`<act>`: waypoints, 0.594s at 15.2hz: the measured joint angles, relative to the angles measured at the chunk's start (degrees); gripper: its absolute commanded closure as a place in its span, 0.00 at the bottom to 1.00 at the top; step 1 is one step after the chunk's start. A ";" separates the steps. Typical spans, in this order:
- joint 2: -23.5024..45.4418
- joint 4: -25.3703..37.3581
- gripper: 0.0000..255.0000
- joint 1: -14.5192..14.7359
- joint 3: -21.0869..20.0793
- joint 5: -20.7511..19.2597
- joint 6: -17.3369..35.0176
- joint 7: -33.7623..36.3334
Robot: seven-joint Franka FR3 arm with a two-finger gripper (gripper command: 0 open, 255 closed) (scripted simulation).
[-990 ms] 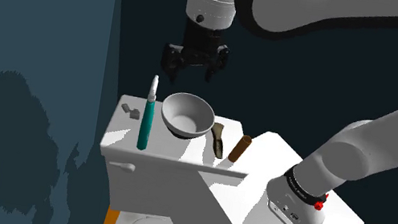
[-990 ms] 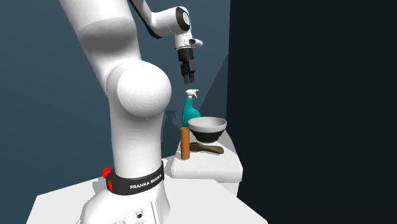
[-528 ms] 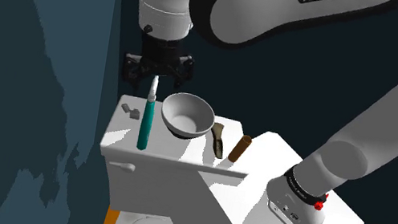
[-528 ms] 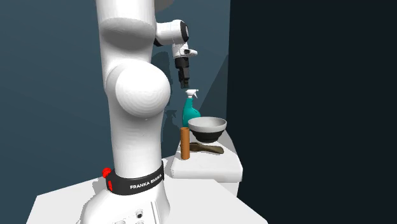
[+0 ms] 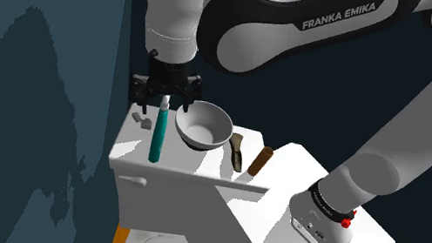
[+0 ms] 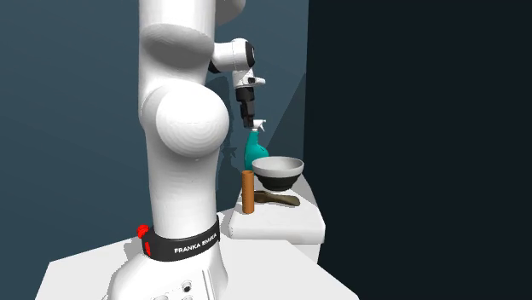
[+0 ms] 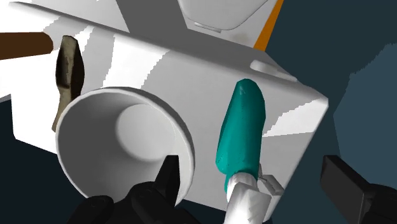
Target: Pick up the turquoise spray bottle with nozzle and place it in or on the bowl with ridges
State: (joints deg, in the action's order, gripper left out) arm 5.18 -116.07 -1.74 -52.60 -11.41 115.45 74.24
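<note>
End effector (image 5: 162,97) hangs low over the turquoise spray bottle (image 5: 159,134). Fingers (image 7: 168,181) are spread wide and hold nothing; the bottle's white nozzle stands between them, untouched. Bottle upright on the white toilet tank (image 5: 190,163), just beside the bowl (image 5: 203,126). Brown cylinder (image 5: 261,161) stands past the bowl.

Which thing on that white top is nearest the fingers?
The turquoise spray bottle; its white nozzle sits between the open fingers. The bowl and brown cylinder stand farther off.
</note>
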 measured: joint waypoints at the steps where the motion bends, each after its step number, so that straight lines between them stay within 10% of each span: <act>1: 0.04 -0.28 0.00 0.01 0.00 -0.06 0.29 0.08; 6: 0.24 -0.34 0.00 0.08 0.00 -0.26 0.47 0.27; 7: 0.24 -0.34 1.00 0.08 0.00 -0.26 0.47 0.27; 9: 0.24 -0.34 1.00 0.08 0.00 -0.26 0.47 0.27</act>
State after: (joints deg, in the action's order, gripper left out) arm 5.41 -116.41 -1.66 -52.59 -11.67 115.92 74.51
